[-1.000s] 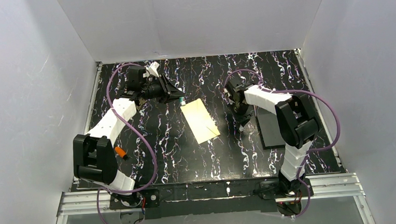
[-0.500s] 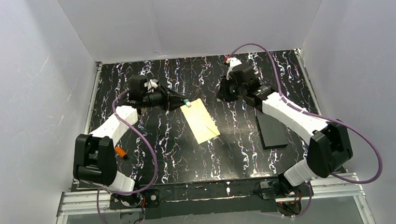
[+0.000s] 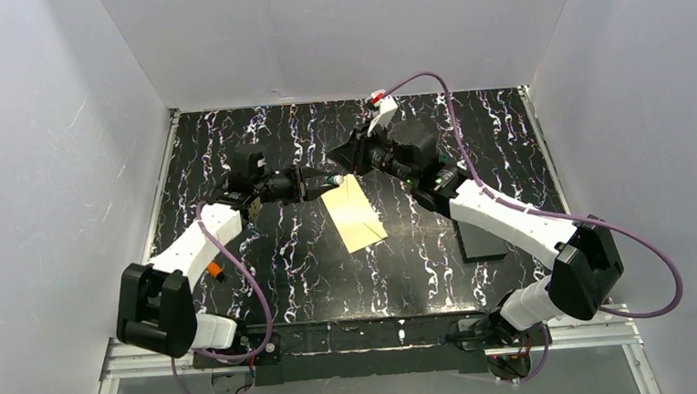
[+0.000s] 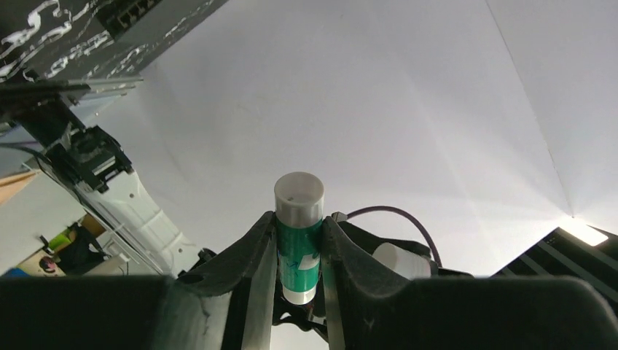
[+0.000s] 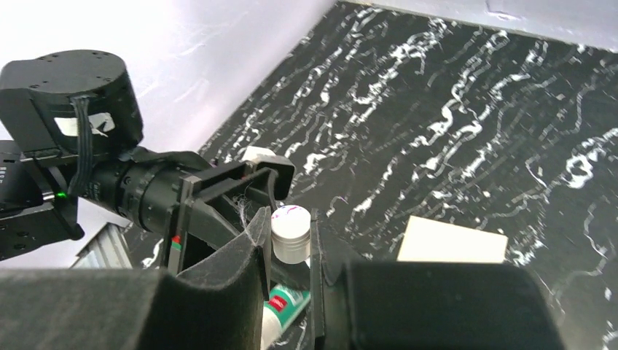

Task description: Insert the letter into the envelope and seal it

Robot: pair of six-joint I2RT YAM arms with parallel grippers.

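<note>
The pale cream envelope [image 3: 353, 213] lies flat in the middle of the table, and its corner [image 5: 452, 240] shows in the right wrist view. The letter shows in no view. My left gripper [image 3: 310, 183] [image 4: 299, 219] is shut on a green glue stick [image 4: 299, 251] whose white end [image 3: 333, 179] points right, just off the envelope's far end. My right gripper [image 3: 344, 158] [image 5: 290, 219] is shut on a small white cap [image 5: 290, 233], held just clear of the left gripper above the glue stick [image 5: 288, 306].
A flat black pad [image 3: 477, 226] lies on the table to the right of the envelope. A small orange object [image 3: 210, 268] sits by the left arm. White walls close in the table on three sides.
My right arm has swung up and left from beside the black pad to come near the left gripper at the envelope's far end. The left gripper has shifted slightly right and lower with the glue stick.
</note>
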